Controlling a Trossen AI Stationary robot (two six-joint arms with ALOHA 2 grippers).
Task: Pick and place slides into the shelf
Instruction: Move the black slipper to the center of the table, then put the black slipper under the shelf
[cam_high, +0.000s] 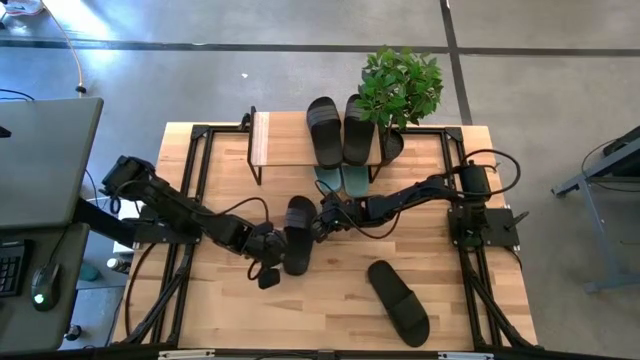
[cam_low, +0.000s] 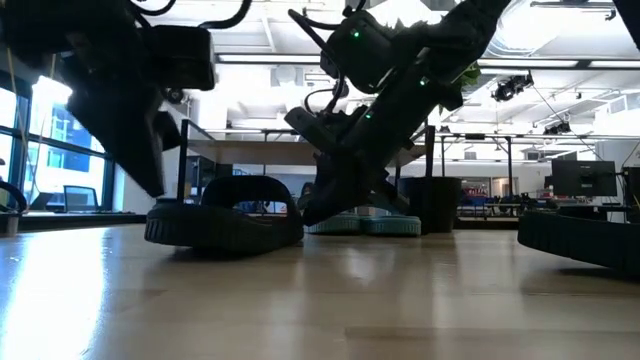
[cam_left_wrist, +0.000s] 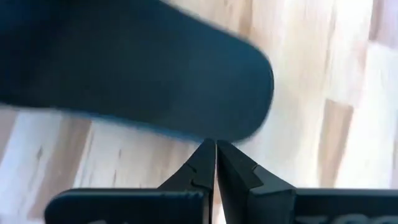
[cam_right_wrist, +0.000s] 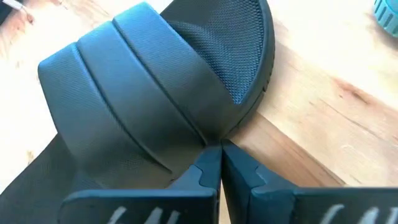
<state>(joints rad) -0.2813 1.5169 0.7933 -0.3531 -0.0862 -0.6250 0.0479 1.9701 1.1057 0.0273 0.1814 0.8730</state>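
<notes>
a black slide (cam_high: 298, 235) lies flat near the middle of the table (cam_high: 450, 310), its long axis running roughly from the shelf side toward the near edge, strap end toward the shelf (cam_high: 275, 140). the left gripper (cam_high: 268, 245) sits just beside the slide's left edge, fingers pressed together and holding nothing; in the left wrist view the closed tips (cam_left_wrist: 214, 149) meet right at the sole's rim. the right gripper (cam_high: 322, 222) sits at the slide's right side near the strap, also fully closed and empty, its tips (cam_right_wrist: 219, 152) touching the strap's edge. a second black slide (cam_high: 398, 300) lies well apart toward the near right, angled diagonally. two black slides (cam_high: 340, 130) rest side by side on the shelf top, long axes across the plank, beside a potted plant (cam_high: 400, 85). the green pair (cam_high: 340, 180) sits under the shelf.
</notes>
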